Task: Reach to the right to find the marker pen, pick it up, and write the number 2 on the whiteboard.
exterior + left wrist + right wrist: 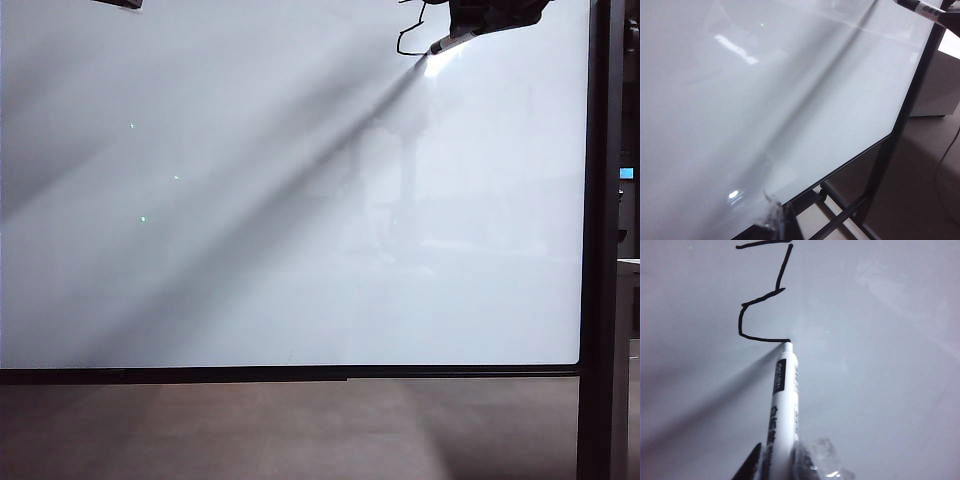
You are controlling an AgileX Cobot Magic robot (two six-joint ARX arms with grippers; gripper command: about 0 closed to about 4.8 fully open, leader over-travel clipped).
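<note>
Nearest to the camera on the right wrist is the right tool (776, 465), and its two fingers are clamped on the lower barrel of the marker pen (782, 400), one dark finger on one side and a clear, glossy pad on the other. The pen has a white barrel with black printed marks, and its tip touches the whiteboard (880, 390) exactly at the end of a black hand-drawn stroke. This stroke is the number 2 (762, 295), wobbly and angular, running from a short bar at the far end down to the flat base line where the pen tip stands. From the room, the right tool is at the upper right part of the board, with the pen slanting down to the left beside a bright glare spot. The left tool (776, 220) is at the upper left part of the board; only a small part of it is visible, so I cannot tell if its fingers are apart or together. The board has a thin black frame and a black post (603, 240) on its right side.
</note>
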